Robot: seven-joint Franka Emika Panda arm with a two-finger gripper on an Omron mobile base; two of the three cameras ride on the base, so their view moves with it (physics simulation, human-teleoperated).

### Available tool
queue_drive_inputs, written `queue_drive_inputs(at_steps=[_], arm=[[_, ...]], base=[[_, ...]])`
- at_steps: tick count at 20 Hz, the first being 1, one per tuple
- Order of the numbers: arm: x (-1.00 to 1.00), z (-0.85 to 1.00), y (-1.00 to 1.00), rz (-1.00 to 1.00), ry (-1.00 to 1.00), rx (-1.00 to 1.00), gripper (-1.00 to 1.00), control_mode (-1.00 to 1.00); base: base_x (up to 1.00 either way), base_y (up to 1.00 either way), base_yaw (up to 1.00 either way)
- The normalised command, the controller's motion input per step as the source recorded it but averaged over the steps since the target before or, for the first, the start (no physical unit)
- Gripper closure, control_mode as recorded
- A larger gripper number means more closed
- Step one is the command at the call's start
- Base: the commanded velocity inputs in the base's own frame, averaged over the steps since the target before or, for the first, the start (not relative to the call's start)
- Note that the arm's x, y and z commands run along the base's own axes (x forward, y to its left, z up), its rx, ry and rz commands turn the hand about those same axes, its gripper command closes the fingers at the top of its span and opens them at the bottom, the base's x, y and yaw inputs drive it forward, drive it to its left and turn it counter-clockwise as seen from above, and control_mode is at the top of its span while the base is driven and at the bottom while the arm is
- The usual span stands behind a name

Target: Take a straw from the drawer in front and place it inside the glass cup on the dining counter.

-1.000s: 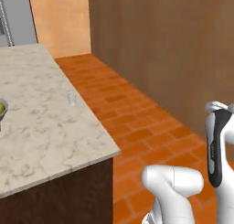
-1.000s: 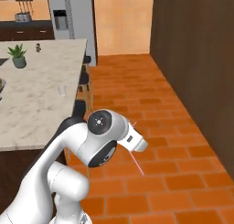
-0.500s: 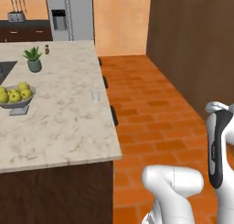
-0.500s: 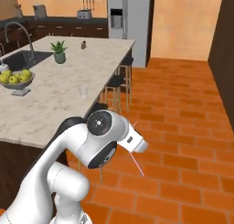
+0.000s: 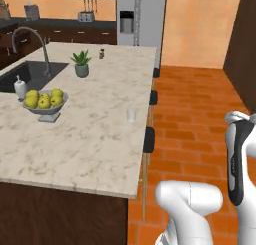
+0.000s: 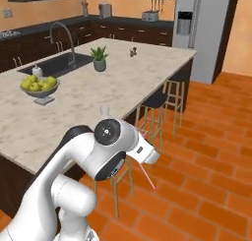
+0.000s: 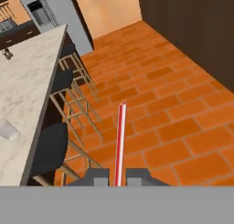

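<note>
Closed on the thin straight red-pink straw [image 7: 120,143], the two small dark finger tips [image 7: 97,176] of the two-finger gripper [image 7: 118,177] pinch its lower end, and the stick juts straight out between them over the orange brick floor [image 7: 183,113].

Largest in sight is the big island counter with a cream marble-patterned top and dark wood base [image 5: 95,149], the dining counter of the task. Set into that top at its far left end is a dark sink with a curved grey faucet [image 5: 31,43]. Along the counter's floor-side edge stand dark-seated bar stools with pale legs [image 6: 158,112]. On the marble near the sink sits a grey bowl of yellow-green fruit [image 5: 44,103], and beyond it, toward the far end, a small potted plant in a grey pot [image 5: 81,65]. The small clear glass tumbler [image 5: 131,114] stands upright close to the stool-side edge, well apart from the bowl. In the right base view the straw [image 6: 147,178] pokes down from the hand, off the counter and low beside it.

Judging by this, the fetching is done: the straw is out and in hand. Left are bringing it over the tumbler, turning it upright, lowering it in and letting go.
</note>
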Motion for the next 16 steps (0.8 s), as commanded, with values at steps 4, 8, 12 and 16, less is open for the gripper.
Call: queue_drive_inputs(at_steps=[4,8,12,16], arm=[[0.00,0.00,0.00,0.00,0.00,0.00,1.00,1.00],[0.00,0.00,0.00,0.00,0.00,0.00,1.00,1.00],[0.00,0.00,0.00,0.00,0.00,0.00,1.00,1.00],[0.00,0.00,0.00,0.00,0.00,0.00,1.00,1.00]], base=[[0.68,-0.50,0.54],[0.68,-0.53,0.52],[0.65,-0.57,0.51],[0.57,-0.70,0.47]])
